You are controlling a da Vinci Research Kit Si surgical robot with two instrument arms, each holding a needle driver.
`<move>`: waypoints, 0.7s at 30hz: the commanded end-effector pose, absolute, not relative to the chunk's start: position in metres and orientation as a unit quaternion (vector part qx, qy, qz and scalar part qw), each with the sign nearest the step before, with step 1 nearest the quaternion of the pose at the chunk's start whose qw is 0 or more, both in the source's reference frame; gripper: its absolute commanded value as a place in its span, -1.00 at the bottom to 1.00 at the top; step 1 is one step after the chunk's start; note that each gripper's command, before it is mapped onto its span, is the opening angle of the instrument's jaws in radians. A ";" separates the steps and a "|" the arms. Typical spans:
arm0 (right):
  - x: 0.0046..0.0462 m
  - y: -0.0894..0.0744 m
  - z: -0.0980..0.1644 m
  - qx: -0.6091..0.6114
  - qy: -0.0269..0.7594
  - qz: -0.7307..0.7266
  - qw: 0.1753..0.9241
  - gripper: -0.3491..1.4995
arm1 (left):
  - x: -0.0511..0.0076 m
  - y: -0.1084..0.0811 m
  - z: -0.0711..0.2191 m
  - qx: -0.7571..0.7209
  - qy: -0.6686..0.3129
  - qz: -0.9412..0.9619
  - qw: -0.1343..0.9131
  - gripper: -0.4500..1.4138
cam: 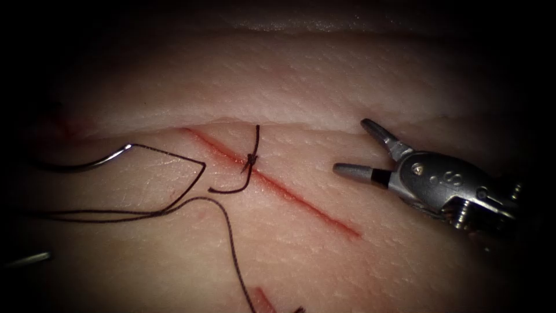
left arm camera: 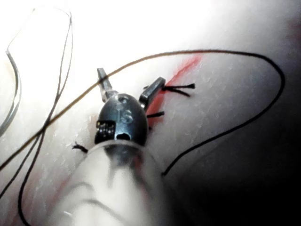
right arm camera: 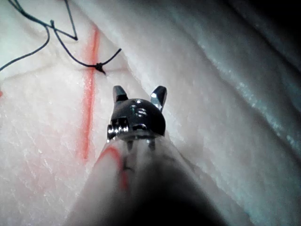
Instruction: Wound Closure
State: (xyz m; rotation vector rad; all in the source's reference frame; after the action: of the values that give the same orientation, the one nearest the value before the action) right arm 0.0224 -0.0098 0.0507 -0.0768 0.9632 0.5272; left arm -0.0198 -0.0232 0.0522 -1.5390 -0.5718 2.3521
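The tissue [cam: 324,87] carries a slanting red cut [cam: 301,200] with one tied stitch, its knot [cam: 251,159] sitting on the cut's upper part. The curved needle [cam: 87,165] lies free on the tissue surface left of the cut, held by no tool, and dark thread [cam: 174,200] trails from it in loose loops. My right tool [cam: 354,147] hovers right of the cut, open and holding nothing. In the right wrist view its jaws [right arm camera: 139,94] stand apart short of the knot [right arm camera: 99,67]. My left tool [left arm camera: 129,81] is open and holds nothing; a thread strand [left arm camera: 188,52] passes across it.
A grey tip [cam: 26,259] of the left tool pokes in at the endoscope view's lower left edge. A second red mark [cam: 263,298] lies at the bottom edge. Short cut thread ends [left arm camera: 181,87] lie by a red line near the left tool. A tissue ridge [cam: 278,119] runs behind the cut.
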 end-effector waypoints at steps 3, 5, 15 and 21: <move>0.0232 -0.009 0.051 -0.036 0.460 0.249 0.851 0.85 | -0.0229 -0.024 0.050 -0.548 -0.215 0.797 0.133 0.35; 0.0232 -0.009 0.051 -0.036 0.460 0.249 0.851 0.85 | -0.0247 -0.023 0.049 -0.561 -0.218 0.788 0.133 0.33; 0.0235 -0.010 0.050 -0.030 0.466 0.247 0.849 0.83 | -0.0310 -0.015 0.048 -0.563 -0.119 0.804 0.150 0.26; 0.0246 -0.010 0.048 -0.015 0.466 0.239 0.852 0.80 | -0.0331 -0.012 0.052 -0.511 -0.053 0.842 0.166 0.26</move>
State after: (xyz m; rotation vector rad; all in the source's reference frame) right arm 0.0236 -0.0103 0.0483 -0.0311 0.9799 0.5036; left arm -0.0327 -0.0113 0.0519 -1.4291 -0.1359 2.4070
